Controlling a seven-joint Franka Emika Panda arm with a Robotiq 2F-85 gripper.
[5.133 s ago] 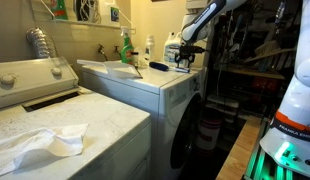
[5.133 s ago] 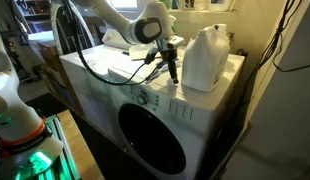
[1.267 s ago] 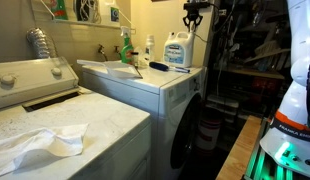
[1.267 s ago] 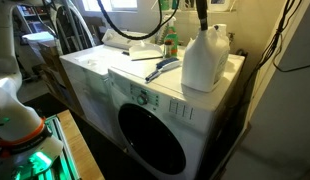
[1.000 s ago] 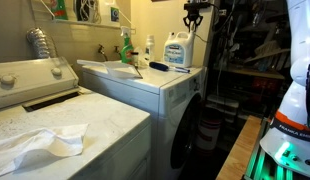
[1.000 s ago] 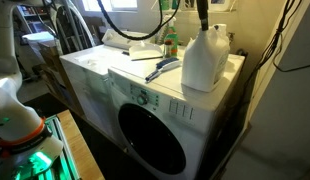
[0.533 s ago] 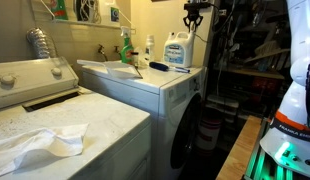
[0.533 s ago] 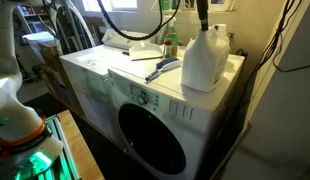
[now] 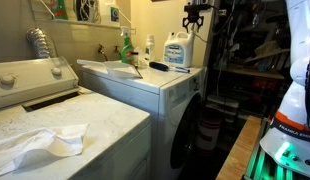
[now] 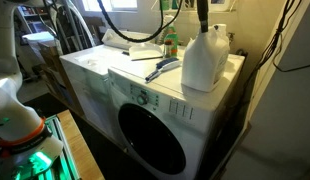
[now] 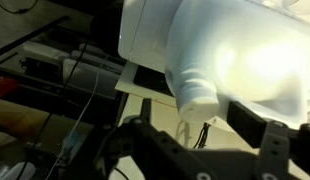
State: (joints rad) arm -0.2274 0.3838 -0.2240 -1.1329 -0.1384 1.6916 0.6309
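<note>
A white detergent jug with a blue label [image 9: 176,52] stands on the far corner of a front-loading washer [image 10: 145,95]; it also shows in an exterior view [image 10: 205,58]. My gripper [image 9: 193,14] hangs just above the jug in both exterior views [image 10: 201,14]. In the wrist view the jug's capped spout [image 11: 195,95] lies between my spread fingers [image 11: 195,130], apart from both. The gripper is open and holds nothing.
A dark brush [image 10: 163,68] lies on the washer top beside the jug. A green bottle [image 9: 125,47] and other bottles stand behind it. A white cloth [image 9: 40,143] lies on the nearer machine. A wall and cable [image 10: 280,50] are close to the jug.
Five seconds ago the gripper was low beside the jug near the brush; it now hangs above the jug. Over the last second nothing has visibly moved.
</note>
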